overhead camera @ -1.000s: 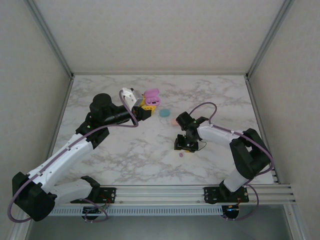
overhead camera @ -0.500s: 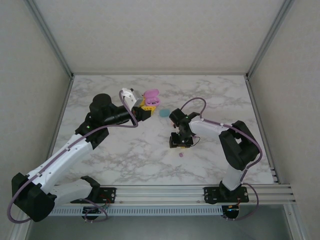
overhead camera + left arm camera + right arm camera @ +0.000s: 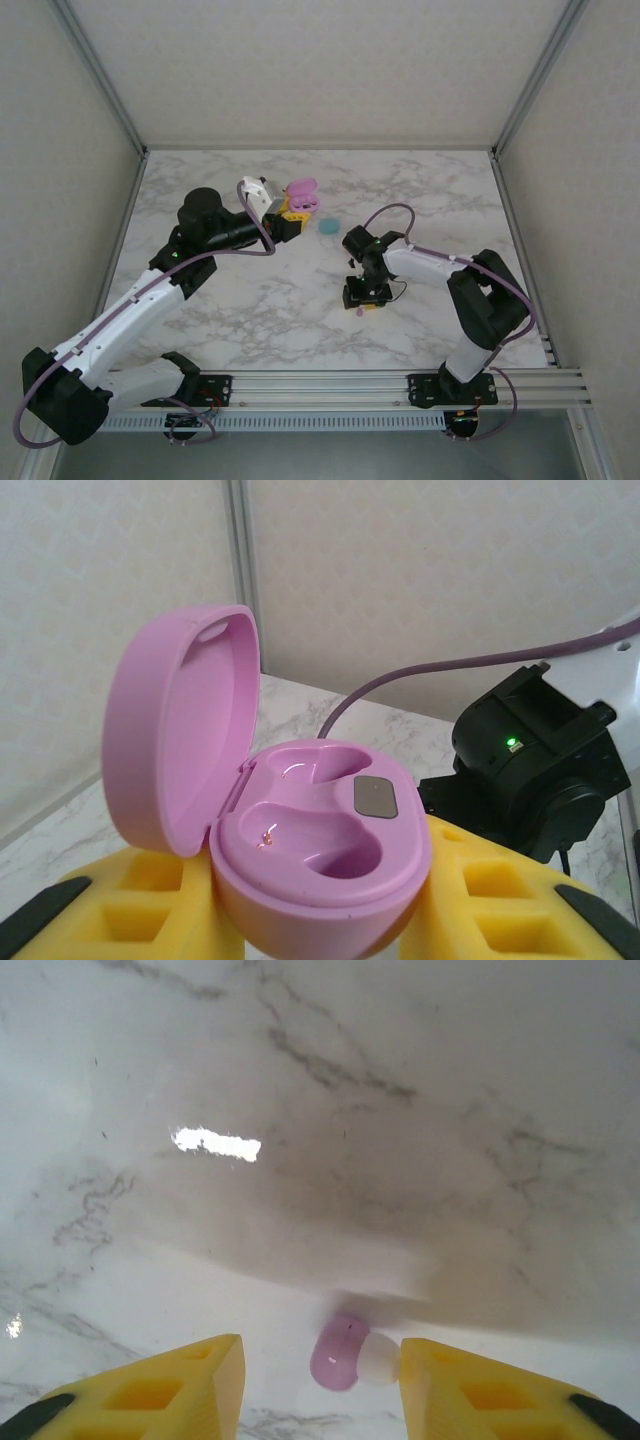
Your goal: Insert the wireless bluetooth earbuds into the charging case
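Since the right gripper [image 3: 366, 296] straddles the pink earbud [image 3: 340, 1356] on the table [image 3: 250, 320] half-open, we warn: off-centre closure may flick it away. The left gripper [image 3: 289, 212] clamps the open charging case [image 3: 320, 845].

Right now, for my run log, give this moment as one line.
left gripper: shut on open pink case, wells empty | right gripper: open, straddling pink earbud

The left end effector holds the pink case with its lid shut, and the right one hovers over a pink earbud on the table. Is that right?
No: the case has its lid open, as the left wrist view shows. The left end effector does hold it, and the right end effector does hover over the pink earbud on the table.
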Robot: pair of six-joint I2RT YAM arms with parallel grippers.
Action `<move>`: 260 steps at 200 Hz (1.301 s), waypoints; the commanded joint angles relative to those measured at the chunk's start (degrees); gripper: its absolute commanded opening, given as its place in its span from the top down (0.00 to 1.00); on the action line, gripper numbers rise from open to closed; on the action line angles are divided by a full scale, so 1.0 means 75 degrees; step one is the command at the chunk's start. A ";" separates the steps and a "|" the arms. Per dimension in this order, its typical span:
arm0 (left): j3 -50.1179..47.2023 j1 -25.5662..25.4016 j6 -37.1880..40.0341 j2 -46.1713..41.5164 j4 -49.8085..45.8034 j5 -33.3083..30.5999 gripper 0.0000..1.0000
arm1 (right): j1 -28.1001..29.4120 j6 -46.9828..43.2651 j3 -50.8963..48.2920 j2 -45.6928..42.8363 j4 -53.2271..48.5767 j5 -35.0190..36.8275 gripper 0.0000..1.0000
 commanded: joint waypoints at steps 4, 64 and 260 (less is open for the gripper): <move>0.0038 -0.0048 0.0013 -0.0092 0.0042 -0.0013 0.65 | 0.0092 -0.0031 -0.0284 -0.0290 -0.0294 -0.0452 0.55; 0.0011 -0.0052 -0.0081 -0.0065 0.0107 -0.0024 0.65 | 0.0158 0.0144 -0.0147 -0.0405 0.0173 -0.0871 0.54; 0.0059 -0.0059 -0.0038 -0.0170 -0.0048 -0.0121 0.65 | 0.0402 -0.0255 -0.0322 0.0414 0.0345 -0.0209 0.51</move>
